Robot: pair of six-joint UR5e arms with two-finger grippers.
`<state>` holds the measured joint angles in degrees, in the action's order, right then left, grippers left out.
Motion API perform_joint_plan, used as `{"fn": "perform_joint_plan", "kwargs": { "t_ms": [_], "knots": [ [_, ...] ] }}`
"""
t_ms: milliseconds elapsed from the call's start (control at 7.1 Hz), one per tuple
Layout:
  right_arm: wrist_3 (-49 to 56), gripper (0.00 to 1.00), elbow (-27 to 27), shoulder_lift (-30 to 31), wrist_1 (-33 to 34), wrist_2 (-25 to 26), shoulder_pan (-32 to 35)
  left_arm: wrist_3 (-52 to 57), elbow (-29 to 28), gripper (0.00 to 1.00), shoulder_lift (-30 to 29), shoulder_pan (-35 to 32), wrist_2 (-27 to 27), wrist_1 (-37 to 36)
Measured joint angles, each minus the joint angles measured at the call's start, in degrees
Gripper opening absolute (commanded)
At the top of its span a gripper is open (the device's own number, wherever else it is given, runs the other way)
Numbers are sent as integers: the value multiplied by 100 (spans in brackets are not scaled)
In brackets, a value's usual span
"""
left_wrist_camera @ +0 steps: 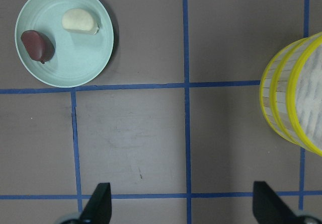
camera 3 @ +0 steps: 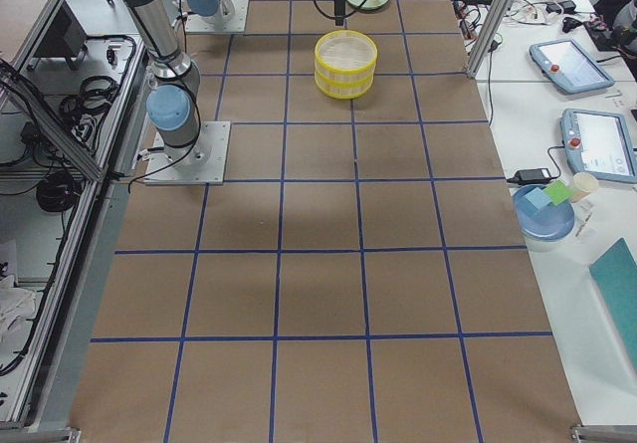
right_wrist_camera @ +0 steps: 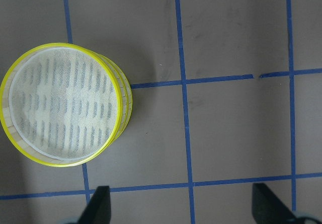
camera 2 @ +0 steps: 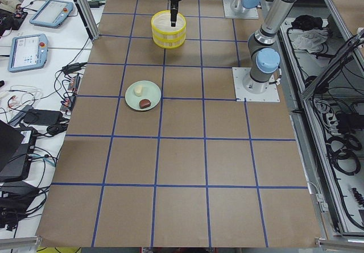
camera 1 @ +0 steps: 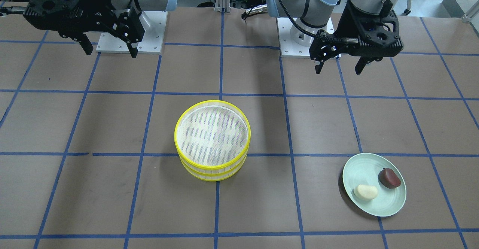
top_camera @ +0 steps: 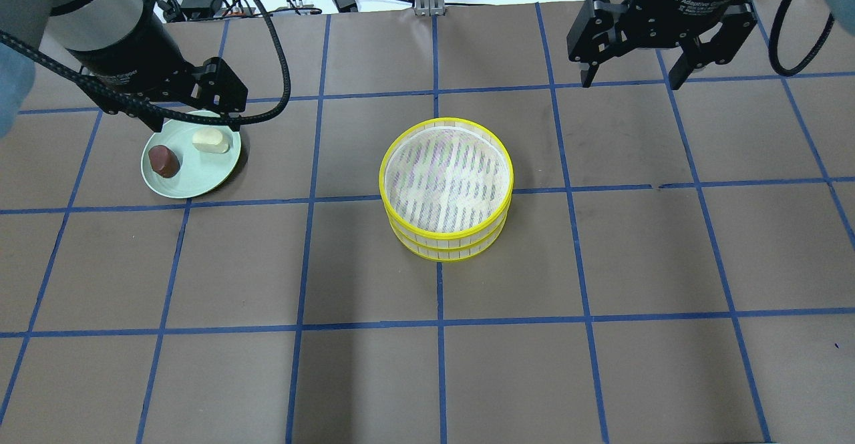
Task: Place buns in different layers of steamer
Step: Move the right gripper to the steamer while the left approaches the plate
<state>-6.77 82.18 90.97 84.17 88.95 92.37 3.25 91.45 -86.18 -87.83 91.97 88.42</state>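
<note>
The two steamer layers stand stacked mid-table, the top layer (top_camera: 446, 121) on the lower layer (top_camera: 446, 252), both with empty-looking mesh. The cream-white bun (top_camera: 210, 141) and the dark reddish-brown bun (top_camera: 163, 161) lie on a pale green plate (top_camera: 194, 180) at the left. My left gripper (top_camera: 197, 120) hangs open and empty high above the plate's far edge; its wrist view shows both buns (left_wrist_camera: 79, 21) (left_wrist_camera: 37, 45). My right gripper (top_camera: 632, 82) is open and empty, high and far right of the stack, which shows in its wrist view (right_wrist_camera: 121, 98).
The brown table surface (top_camera: 601, 264) carries a grid of blue tape lines. The arm bases (camera 1: 131, 28) (camera 1: 307, 35) stand at the robot's edge. Tablets and cables lie on a bench beyond the table's far edge.
</note>
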Motion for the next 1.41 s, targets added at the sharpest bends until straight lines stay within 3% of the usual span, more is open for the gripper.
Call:
{"fn": "perform_joint_plan", "kwargs": {
  "t_ms": [1127,1408],
  "knots": [
    [-2,100,0,0,-44,20,10,-7,-4,100,-42,123,-6,20],
    [-46,100,83,-42,-32,292,39,-8,-5,100,-43,125,-5,20]
  ]
}}
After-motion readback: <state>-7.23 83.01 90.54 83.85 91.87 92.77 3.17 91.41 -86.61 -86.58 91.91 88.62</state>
